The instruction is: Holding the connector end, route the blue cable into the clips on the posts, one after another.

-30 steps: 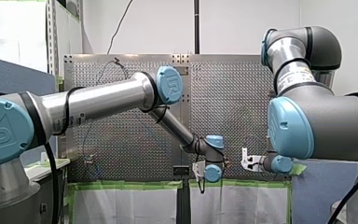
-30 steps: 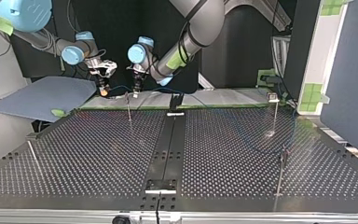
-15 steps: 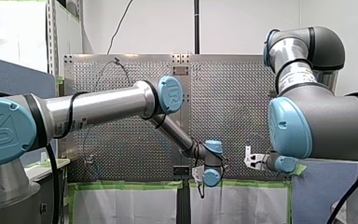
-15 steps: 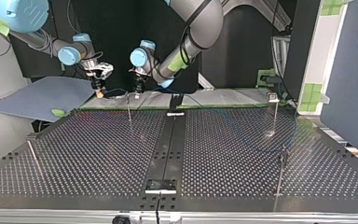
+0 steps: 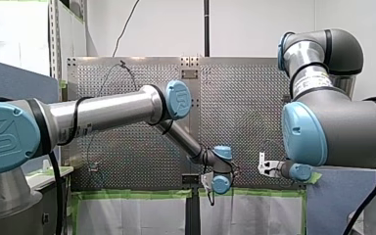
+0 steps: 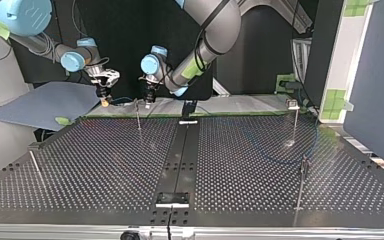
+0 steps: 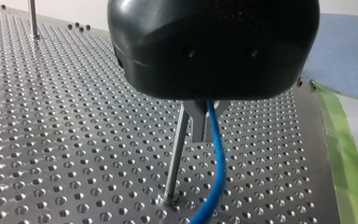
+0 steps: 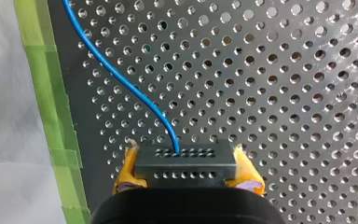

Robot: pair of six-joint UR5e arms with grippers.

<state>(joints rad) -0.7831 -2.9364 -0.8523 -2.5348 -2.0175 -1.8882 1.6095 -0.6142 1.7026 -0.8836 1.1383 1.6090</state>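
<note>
The blue cable runs out from between my left gripper's dark fingers, which are shut on it close beside a thin metal post. My right gripper has yellow pads and is shut on the black connector, from which the cable curves off over the perforated plate. In the top view both grippers hang at the table's far edge, my right gripper to the left of my left gripper, with a post between them. The cable loops across the top view's right half.
Other posts stand at the top view's right, right front and left front. A black rail crosses the table's middle. Green tape edges the plate. A blue sheet lies off the far left corner.
My right gripper has drawn the connector a little toward the top view's left, away from the post. My left gripper has shifted slightly and stays beside the post.
</note>
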